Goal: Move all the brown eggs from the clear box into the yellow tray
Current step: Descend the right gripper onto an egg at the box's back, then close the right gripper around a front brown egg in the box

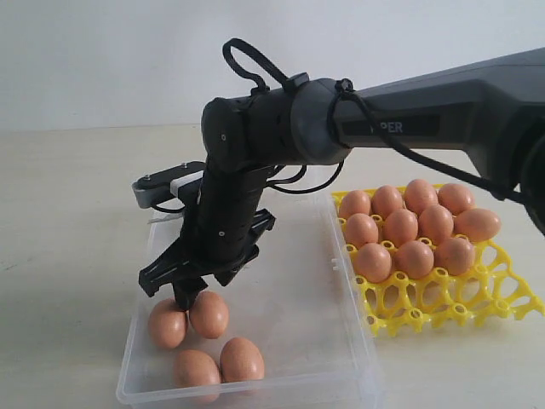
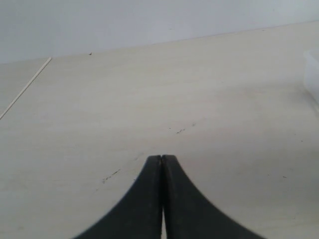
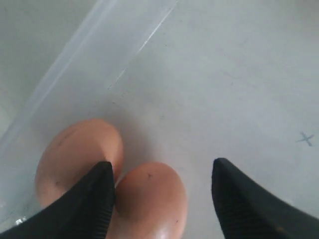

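Brown eggs [image 1: 209, 314], bright yellow tray [image 1: 477, 298], clear colourless box [image 1: 298, 315]

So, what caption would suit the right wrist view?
Open right gripper bracketing one brown egg beside another, inside the clear box.

Smooth eggs [image 1: 209, 313] (faintly glossy), clear plastic box [image 1: 298, 315]

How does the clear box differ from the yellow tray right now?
The clear box is transparent with solid walls; the yellow tray is an opaque open lattice. The box holds four loose brown eggs; the tray holds about eleven, seated in cups. Both rest on the table.
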Controlling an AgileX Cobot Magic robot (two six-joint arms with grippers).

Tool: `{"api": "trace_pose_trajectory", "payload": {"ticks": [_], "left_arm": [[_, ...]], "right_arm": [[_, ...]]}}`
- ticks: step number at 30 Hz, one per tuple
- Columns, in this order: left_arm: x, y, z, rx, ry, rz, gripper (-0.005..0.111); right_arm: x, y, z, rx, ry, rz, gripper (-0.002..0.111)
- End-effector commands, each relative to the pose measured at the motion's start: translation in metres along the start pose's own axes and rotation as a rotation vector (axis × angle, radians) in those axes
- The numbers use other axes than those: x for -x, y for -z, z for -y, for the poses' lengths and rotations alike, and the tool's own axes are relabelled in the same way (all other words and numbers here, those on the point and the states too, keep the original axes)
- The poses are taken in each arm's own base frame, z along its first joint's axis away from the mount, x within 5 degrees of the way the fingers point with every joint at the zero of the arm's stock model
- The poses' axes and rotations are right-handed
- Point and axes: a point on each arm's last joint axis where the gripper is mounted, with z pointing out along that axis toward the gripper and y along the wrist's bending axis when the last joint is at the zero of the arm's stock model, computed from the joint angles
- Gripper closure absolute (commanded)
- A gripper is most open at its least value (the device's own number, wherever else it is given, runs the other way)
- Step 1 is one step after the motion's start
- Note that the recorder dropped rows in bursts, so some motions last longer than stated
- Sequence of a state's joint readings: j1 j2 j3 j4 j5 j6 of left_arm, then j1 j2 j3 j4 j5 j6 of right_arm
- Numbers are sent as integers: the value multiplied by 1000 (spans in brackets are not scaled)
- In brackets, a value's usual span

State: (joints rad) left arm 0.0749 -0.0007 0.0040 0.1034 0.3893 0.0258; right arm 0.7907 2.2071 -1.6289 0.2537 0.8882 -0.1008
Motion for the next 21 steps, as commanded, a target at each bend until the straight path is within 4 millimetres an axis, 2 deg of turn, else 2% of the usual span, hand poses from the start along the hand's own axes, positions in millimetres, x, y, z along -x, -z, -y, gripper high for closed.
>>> {"api": "trace_pose_trajectory", "payload": {"ticks": [1,6,11,21], "left_arm": [[2,0,0,-4,3,13,107],[2,0,0,-4,3,13,107],[2,0,0,-4,3,13,107],[2,0,0,-4,3,13,107]], "right_arm": [[2,-10,2,-1,-23,12,52],[0,-21,5,-2,-29,-17,52],[-1,-22,5,1,-31,-28,52],[-4,-10,4,7,-31,-54,52]]}}
